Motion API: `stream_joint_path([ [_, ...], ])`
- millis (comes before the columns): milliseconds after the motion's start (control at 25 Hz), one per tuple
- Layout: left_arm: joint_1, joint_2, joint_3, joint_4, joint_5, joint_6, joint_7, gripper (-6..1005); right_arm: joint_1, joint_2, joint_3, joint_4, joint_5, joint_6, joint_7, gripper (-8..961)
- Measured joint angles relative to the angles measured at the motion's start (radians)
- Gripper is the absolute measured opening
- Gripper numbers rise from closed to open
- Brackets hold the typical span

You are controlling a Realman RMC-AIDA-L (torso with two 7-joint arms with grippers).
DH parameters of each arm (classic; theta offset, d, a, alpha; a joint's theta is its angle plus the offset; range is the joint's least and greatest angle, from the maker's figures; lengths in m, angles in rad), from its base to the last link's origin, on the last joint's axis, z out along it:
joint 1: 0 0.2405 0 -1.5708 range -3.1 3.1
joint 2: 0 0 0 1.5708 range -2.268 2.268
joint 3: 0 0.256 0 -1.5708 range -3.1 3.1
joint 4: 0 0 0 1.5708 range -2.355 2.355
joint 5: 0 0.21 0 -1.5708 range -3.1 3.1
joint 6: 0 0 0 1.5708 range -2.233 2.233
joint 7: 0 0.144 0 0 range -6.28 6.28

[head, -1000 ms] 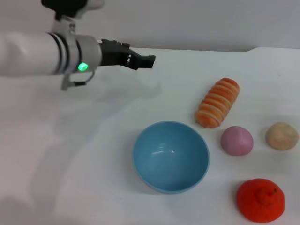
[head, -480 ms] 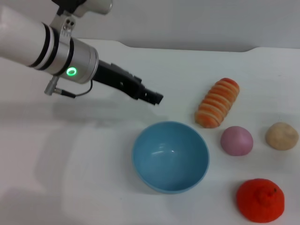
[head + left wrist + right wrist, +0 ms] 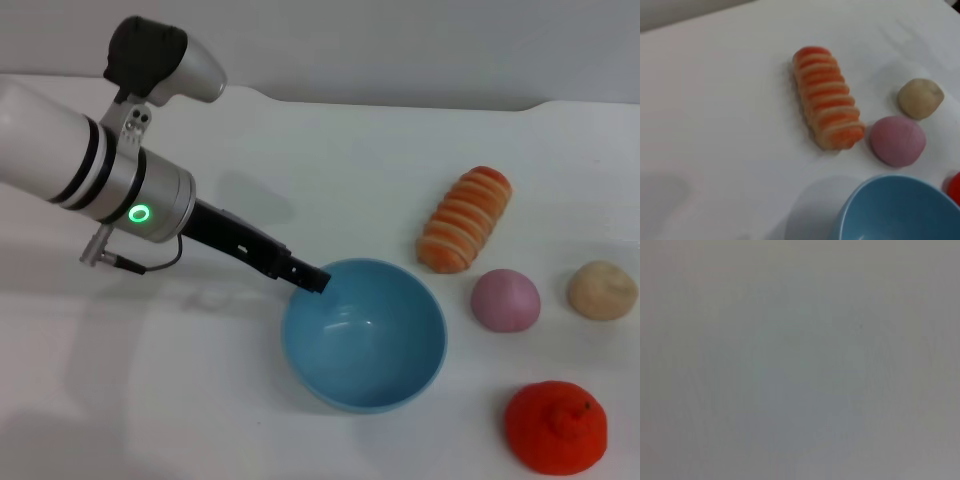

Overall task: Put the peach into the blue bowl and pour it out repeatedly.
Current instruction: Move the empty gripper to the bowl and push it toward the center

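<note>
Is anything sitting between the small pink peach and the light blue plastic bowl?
Nothing visible does. The pink peach rests on bare white table just right of the light blue bowl, with only a narrow open gap between them.

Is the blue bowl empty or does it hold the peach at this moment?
Empty. The blue bowl shows only its bare inside; the peach sits on the table beside it. The left gripper is at the bowl's rim.

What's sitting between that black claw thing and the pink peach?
The blue bowl, empty. In the head view the left end effector sits at its far-left rim, and the peach lies on the table beyond its opposite side.
</note>
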Motion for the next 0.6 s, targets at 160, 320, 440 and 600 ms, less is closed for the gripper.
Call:
stream_joint_path([
  [160, -0.004, 0.000, -0.003, -0.034, -0.001, -0.009, 0.005, 777, 0.006, 0.000, 0.000, -0.001, 0.000, 0.000, -0.002, 779],
  [320, -0.003, -0.001, -0.002, -0.053, -0.002, -0.026, 0.010, 772, 0.010, -0.001, 0.000, -0.002, -0.001, 0.001, -0.002, 779],
  [440, -0.003, -0.001, -0.003, -0.070, -0.008, -0.032, 0.011, 768, 0.010, -0.001, -0.001, -0.006, -0.002, 0.001, -0.002, 779],
  [600, -0.008, -0.001, -0.002, -0.102, -0.013, -0.042, 0.014, 762, 0.010, -0.002, -0.001, -0.011, -0.002, 0.002, -0.001, 779],
])
